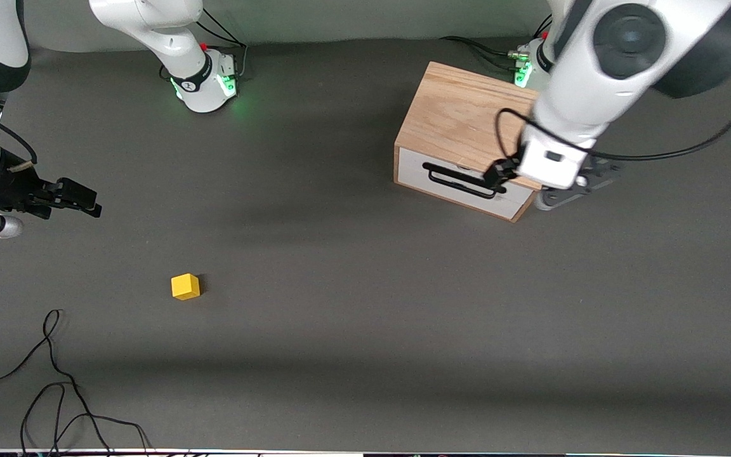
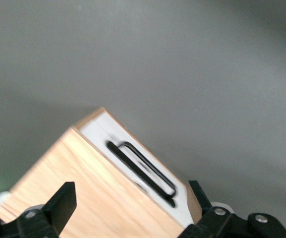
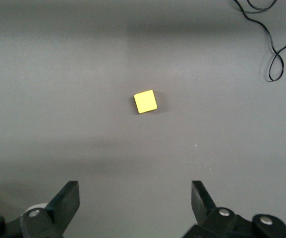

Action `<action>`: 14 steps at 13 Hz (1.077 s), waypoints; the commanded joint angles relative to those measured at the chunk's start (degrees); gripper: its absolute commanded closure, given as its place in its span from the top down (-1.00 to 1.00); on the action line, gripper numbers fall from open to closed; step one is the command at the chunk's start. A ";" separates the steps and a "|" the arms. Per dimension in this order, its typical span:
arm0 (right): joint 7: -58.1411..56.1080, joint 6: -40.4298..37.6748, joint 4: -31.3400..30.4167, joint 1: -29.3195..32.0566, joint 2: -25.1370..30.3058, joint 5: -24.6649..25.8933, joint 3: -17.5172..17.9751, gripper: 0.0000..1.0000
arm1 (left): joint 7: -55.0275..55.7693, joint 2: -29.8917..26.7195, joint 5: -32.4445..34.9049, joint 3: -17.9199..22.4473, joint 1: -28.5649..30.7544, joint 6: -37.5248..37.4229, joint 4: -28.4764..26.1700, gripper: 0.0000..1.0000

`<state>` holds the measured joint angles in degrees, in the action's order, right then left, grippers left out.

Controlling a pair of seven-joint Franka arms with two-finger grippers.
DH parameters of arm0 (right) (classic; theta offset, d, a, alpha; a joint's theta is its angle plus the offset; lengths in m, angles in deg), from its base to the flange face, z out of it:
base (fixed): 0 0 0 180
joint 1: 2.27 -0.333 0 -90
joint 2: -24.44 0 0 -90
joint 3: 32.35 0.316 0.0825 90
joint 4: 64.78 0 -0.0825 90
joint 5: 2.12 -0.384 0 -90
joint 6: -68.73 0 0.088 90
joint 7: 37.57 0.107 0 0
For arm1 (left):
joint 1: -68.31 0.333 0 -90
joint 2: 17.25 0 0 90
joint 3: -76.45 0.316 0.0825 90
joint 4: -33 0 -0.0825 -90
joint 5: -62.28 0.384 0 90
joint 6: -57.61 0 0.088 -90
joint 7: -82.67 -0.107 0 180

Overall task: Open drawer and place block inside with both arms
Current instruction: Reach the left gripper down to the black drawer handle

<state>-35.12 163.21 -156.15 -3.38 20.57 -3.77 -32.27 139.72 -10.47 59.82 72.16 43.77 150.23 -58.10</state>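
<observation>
The light oak box (image 1: pixel 460 114) stands toward the left arm's end of the table. Its drawer (image 1: pixel 513 202) is closed, with a white front and a black bar handle (image 1: pixel 454 181). My left gripper (image 1: pixel 497 176) is open and hovers over the box's front edge, just above one end of the handle. In the left wrist view the handle (image 2: pixel 143 167) lies between the open fingers (image 2: pixel 63 203). The yellow block (image 1: pixel 185 286) lies on the table toward the right arm's end. My right gripper (image 1: pixel 80 198) is open and empty in the air, with the block (image 3: pixel 145 101) ahead of its fingers (image 3: pixel 68 198).
Loose black cables (image 1: pixel 54 381) lie on the grey table near the front camera at the right arm's end; they also show in the right wrist view (image 3: pixel 271 44). The green-lit arm bases (image 1: pixel 207 82) stand along the table's farthest edge.
</observation>
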 commanded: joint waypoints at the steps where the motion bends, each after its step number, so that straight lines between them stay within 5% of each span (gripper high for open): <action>1: 0.45 0.44 0.31 -0.29 -0.87 -0.10 -0.09 1.00 | 17.24 2.00 -0.79 0.77 -6.12 3.00 -0.22 1.00; 7: 0.19 0.35 -0.21 -0.29 -1.66 -0.10 -0.09 1.00 | 31.79 4.56 -0.88 -0.02 -9.57 1.53 -0.13 1.00; 14: 0.28 3.85 -0.39 -0.29 -3.15 -0.10 -0.09 1.00 | 32.16 6.23 -2.99 0.51 -8.78 -4.12 -1.27 1.00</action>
<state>-35.12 164.89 -156.37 -3.41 18.02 -3.77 -32.26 170.99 -4.95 57.73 72.44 34.71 145.70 -58.33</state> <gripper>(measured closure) 0.000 0.000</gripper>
